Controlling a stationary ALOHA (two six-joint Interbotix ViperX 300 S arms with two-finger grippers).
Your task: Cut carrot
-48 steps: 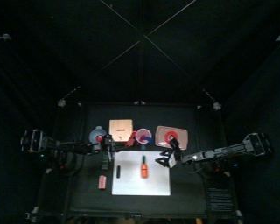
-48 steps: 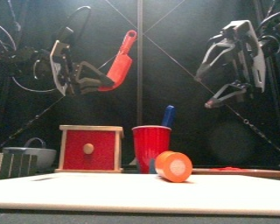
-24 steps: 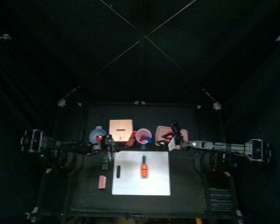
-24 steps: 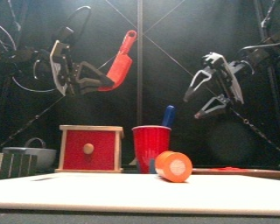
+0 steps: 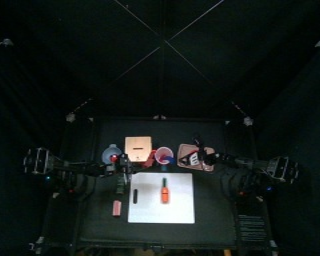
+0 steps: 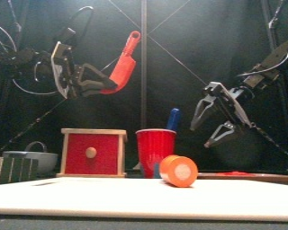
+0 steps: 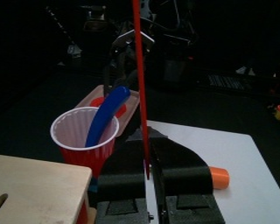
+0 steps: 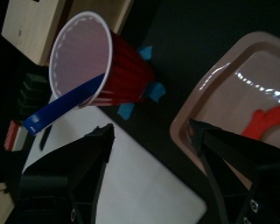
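The carrot [image 5: 164, 190], a short orange stick, lies on the white board [image 5: 176, 208]; the front view shows it end-on [image 6: 176, 169], and in the left wrist view its orange end [image 7: 220, 177] peeks out beside the jaws. My left gripper [image 6: 84, 79] hangs high above the board's left side, shut on a red knife-like tool [image 6: 120, 65] whose thin edge [image 7: 139, 70] rises between its jaws. At the back, my right gripper [image 6: 219, 115] is open and empty. It hovers between the red cup [image 8: 94, 63] and the pink tray [image 8: 230, 83].
A blue spoon [image 6: 173, 119] stands in the red cup [image 6: 157, 153]. A wooden box with a red front [image 6: 93, 151] sits left of it. The pink tray [image 5: 203, 157] holds a red piece [image 8: 271, 118]. A reddish-brown block [image 5: 117, 208] lies left of the board.
The right arm has swung back from over the board's right side and come down toward the cup and tray, jaws still open. The left arm and its tool have not moved.
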